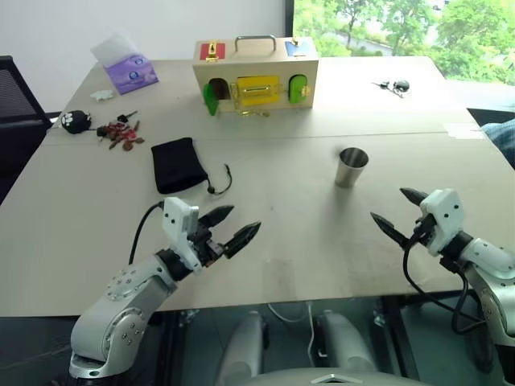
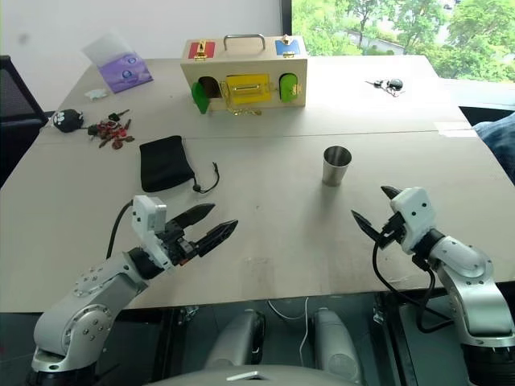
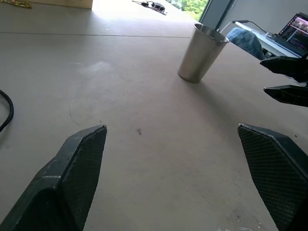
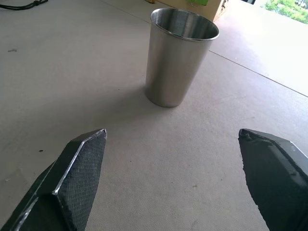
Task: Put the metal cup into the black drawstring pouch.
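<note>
The metal cup (image 1: 351,167) stands upright on the table, right of centre, its mouth up and nothing inside; it also stands ahead of the fingers in the right wrist view (image 4: 179,55). The black drawstring pouch (image 1: 177,165) lies flat left of centre, its cord (image 1: 222,183) trailing toward the cup. My right gripper (image 1: 399,211) hovers open near the front edge, a short way before the cup and apart from it. My left gripper (image 1: 229,227) is open too, in front of the pouch, touching nothing.
A wooden latch box (image 1: 256,72) with a handle stands at the back centre. A black-and-white keychain toy (image 1: 75,121) with keys (image 1: 121,133) lies at far left, a purple tissue pack (image 1: 129,71) behind it. More keys (image 1: 391,85) lie back right. A black chair (image 1: 16,108) stands left.
</note>
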Available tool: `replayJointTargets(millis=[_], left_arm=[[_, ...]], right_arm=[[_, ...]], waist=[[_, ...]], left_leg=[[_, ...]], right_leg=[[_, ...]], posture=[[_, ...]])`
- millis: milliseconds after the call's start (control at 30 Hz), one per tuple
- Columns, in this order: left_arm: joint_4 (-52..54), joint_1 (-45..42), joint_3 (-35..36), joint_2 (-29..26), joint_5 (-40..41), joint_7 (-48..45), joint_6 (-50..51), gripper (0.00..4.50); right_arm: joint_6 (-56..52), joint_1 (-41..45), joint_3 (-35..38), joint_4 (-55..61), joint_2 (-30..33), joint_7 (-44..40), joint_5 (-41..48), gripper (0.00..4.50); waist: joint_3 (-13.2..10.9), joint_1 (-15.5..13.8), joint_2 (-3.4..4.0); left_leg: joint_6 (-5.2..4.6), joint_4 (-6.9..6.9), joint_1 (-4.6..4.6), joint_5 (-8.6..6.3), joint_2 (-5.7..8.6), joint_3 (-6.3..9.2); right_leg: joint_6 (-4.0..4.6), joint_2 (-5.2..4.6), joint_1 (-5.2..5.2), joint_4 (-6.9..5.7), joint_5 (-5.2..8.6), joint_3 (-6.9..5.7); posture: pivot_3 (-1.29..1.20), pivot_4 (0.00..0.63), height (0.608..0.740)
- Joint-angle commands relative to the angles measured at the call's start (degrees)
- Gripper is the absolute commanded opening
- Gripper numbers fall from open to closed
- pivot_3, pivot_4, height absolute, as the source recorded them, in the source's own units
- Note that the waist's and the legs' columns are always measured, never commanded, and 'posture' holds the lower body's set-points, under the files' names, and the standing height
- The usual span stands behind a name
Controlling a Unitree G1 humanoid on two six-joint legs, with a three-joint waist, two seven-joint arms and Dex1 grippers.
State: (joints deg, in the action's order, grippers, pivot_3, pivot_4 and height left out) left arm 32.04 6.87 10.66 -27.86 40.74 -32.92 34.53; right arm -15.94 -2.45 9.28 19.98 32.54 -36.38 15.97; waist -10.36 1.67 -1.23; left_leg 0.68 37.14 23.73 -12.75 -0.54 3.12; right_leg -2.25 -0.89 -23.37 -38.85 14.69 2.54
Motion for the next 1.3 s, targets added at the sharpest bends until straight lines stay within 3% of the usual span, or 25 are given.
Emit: replayJointTargets(millis=[33,167,333,500,733,1067,1233,1300], left_arm=[[2.02,-0.92,1.64,0.72,0.0,2.29,-1.52,4.5],[1.0,-2.65,3.15,0.96,-2.82,6.77,-2.1,4.5],[-1.37,-5.55,2.96,0.48,-12.17,14.63,-3.07,4.5],[-3.18,-9.79,-7.19,-9.62,-34.24,23.94,2.51,4.5],[-7.21,-14.94,-16.4,-16.94,-50.96,24.54,2.28,4.5],[-21.04,-23.75,-22.38,-18.25,-63.7,23.75,-2.29,4.5],[-27.6,-27.4,-22.97,-17.22,-66.29,22.83,-6.27,4.5],[-28.81,-27.84,-22.74,-16.89,-66.62,22.1,-7.57,3.97]], right_arm=[[0.74,1.54,1.08,3.05,0.52,-1.3,2.48,4.45],[-1.16,2.52,0.47,9.13,1.08,-3.89,7.31,4.45],[-0.84,3.54,-1.67,14.82,1.66,-7.45,11.0,4.45],[-1.97,3.8,-4.67,17.36,3.76,-12.13,14.56,4.45],[0.71,2.79,-6.89,15.82,3.64,-12.86,11.81,4.45],[3.29,1.53,-8.82,15.19,2.41,-11.35,8.38,4.45],[4.04,0.57,-8.42,15.19,2.2,-10.71,7.67,4.45],[4.17,0.28,-8.4,15.26,2.11,-10.29,7.32,4.5]], waist=[[0.0,0.0,0.0],[0.0,0.01,0.01],[0.0,-0.16,0.0],[0.01,-0.72,-0.03],[0.0,-0.9,-0.02],[0.0,-0.96,-0.03],[0.0,-0.94,-0.03],[0.0,-0.92,-0.03]], left_leg=[[0.0,0.0,0.0,0.0,0.0,0.0],[0.0,0.01,-0.01,0.0,-0.02,0.01],[0.0,0.01,0.01,0.0,0.02,0.04],[0.0,0.02,0.01,0.0,0.07,0.09],[0.0,0.01,0.02,0.0,0.07,0.1],[0.0,0.0,0.04,0.0,0.04,0.12],[0.0,0.01,0.06,0.0,0.1,0.12],[0.0,0.0,0.05,0.0,0.1,0.11]], right_leg=[[0.0,0.0,0.0,0.0,0.0,0.0],[-0.01,0.01,0.0,-0.02,0.0,0.0],[-0.01,0.03,0.0,0.0,-0.01,-0.03],[-0.02,0.05,0.01,-0.01,-0.01,-0.05],[-0.01,0.0,0.01,0.01,-0.01,-0.08],[0.1,-0.03,0.0,0.0,-0.08,-0.13],[0.1,-0.04,0.0,0.01,-0.09,-0.15],[0.12,-0.05,0.0,0.01,-0.1,-0.15]], posture=[[0.0,0.15,0.74],[0.0,0.15,0.74],[0.0,0.15,0.74],[0.0,0.15,0.74],[0.0,0.15,0.74],[0.0,0.15,0.74],[0.0,0.15,0.74],[0.0,0.15,0.74]])
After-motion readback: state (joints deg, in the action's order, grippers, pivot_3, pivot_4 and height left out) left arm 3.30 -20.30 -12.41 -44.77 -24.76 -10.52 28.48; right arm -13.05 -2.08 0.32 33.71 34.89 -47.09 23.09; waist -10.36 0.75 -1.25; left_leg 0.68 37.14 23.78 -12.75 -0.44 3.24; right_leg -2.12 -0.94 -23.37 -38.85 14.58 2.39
